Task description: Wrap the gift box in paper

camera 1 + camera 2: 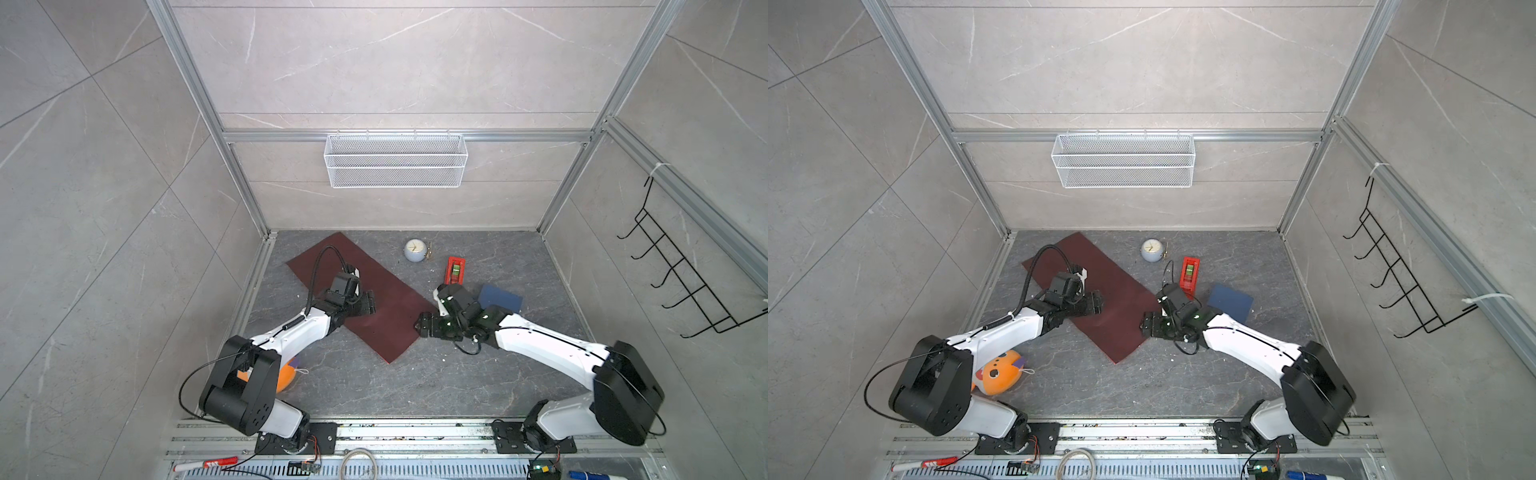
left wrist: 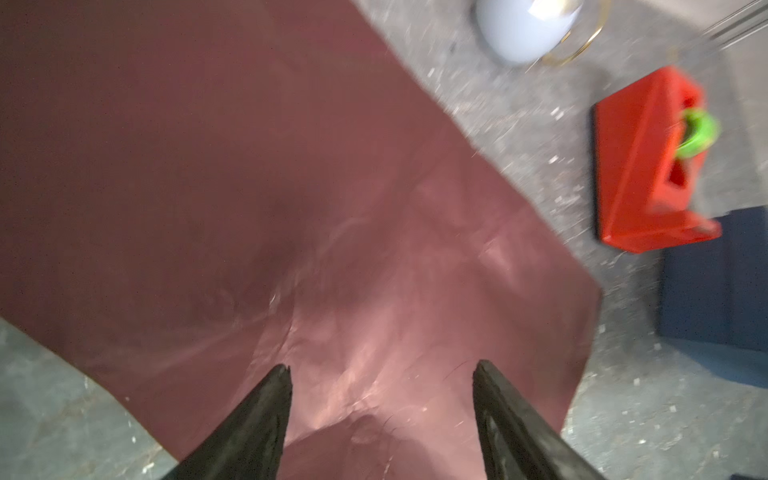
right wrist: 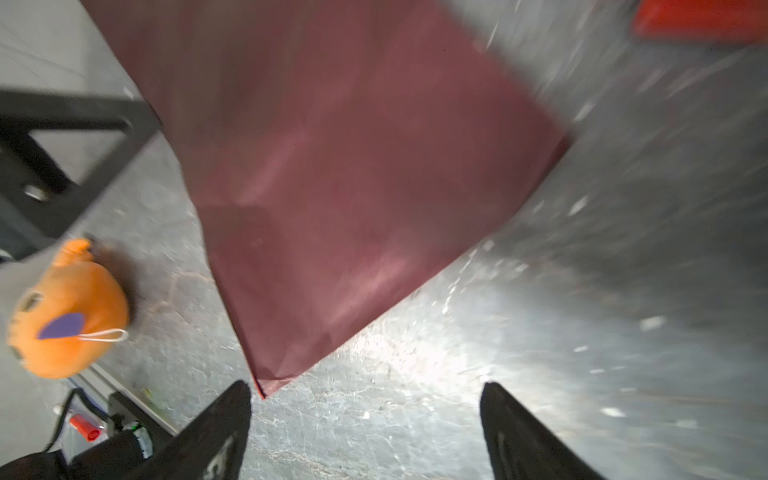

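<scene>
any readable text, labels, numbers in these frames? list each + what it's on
No text can be read anywhere.
Clock: dial marks too small to read.
Red-and-white marker: print blurred, unreadable.
Tape dispenser, gift box, paper: no markings seen.

The paper (image 1: 395, 316) is dark maroon and matte, with faint pale creases. Beside it, the tape dispenser (image 1: 456, 270) is bright red with a green roll. The gift box (image 1: 500, 297), farther from the paper, is navy blue. The clock (image 1: 414, 250) near the paper is pale blue-grey with a white face. The plush toy (image 1: 1000, 372) is orange with a purple patch. The counter (image 1: 415, 386) under the paper is dark grey with pale veins.
</scene>
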You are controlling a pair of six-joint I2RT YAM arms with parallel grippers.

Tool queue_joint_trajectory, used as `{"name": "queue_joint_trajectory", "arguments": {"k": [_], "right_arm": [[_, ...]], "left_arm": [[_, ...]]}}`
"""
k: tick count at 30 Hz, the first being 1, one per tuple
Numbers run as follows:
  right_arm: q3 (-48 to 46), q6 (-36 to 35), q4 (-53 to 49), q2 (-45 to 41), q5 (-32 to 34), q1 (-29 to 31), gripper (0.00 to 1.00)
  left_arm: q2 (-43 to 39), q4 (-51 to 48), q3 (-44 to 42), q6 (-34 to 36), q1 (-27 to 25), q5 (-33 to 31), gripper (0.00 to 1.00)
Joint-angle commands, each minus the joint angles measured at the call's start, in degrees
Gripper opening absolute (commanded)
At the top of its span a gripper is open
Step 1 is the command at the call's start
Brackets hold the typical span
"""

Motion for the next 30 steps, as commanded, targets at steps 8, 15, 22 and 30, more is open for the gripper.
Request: {"name": "queue_joint_trajectory", "arguments": {"k": [8,15,22,30], "right_arm": [[-3.7,11.3,12.6,7.4,2.7,2.4,0.88],[-7.6,8.8,11.2,4.5,-1.3,-3.0,0.88],[-14.2,6.4,8.6,-1.9,-5.2,-8.5,0.88],[-16.6,0.2,0.2,-11.4,-4.0,-16.3,0.87]], "left_arm": [[4.8,0.5,-4.3,-0.7,-0.8,6.9,0.68],[0.5,2.6,-11.5,-4.4,-4.3,8.0,0.66],[-2.3,2.4,-13.7,-12.9,-17.3,1.7,0.66],[3.9,8.1,-4.0,-15.4,-33.7,6.5,0.69]]}}
